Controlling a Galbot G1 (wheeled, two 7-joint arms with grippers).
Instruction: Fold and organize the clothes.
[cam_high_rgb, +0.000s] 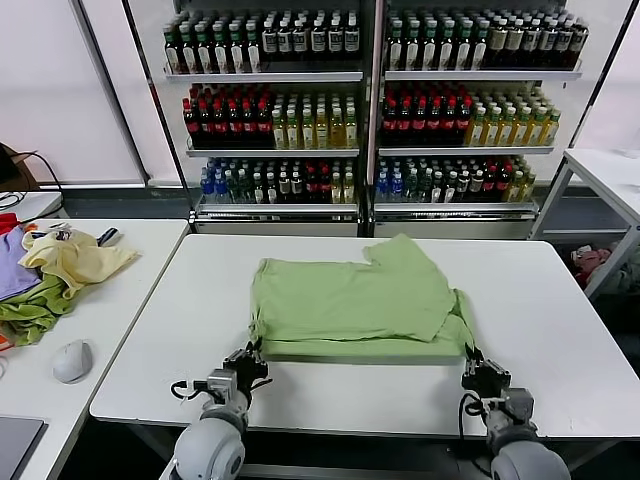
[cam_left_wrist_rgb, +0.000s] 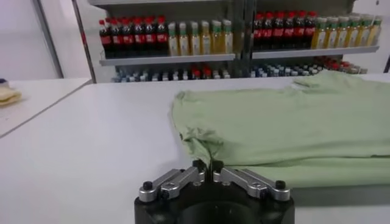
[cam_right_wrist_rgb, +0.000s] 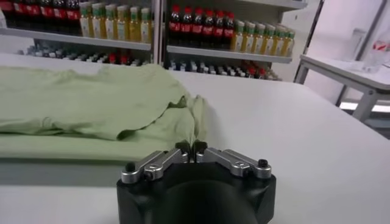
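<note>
The light green T-shirt (cam_high_rgb: 350, 300) lies partly folded on the white table (cam_high_rgb: 540, 330), plain side up, its top layer skewed toward the far right. My left gripper (cam_high_rgb: 252, 357) is at the shirt's near left corner and is shut on a pinch of its edge (cam_left_wrist_rgb: 208, 167). My right gripper (cam_high_rgb: 473, 362) is at the near right corner and is shut on the cloth edge there (cam_right_wrist_rgb: 191, 148). The shirt fills the right side of the left wrist view (cam_left_wrist_rgb: 292, 122) and the left side of the right wrist view (cam_right_wrist_rgb: 79, 103). No print shows.
A side table (cam_high_rgb: 120, 300) at the left holds a pale yellow garment (cam_high_rgb: 75, 258), a darker green one (cam_high_rgb: 30, 315), a purple one (cam_high_rgb: 12, 265) and a grey mouse (cam_high_rgb: 72, 360). Bottle shelves (cam_high_rgb: 370, 100) stand behind. Another white table (cam_high_rgb: 610, 170) is at the far right.
</note>
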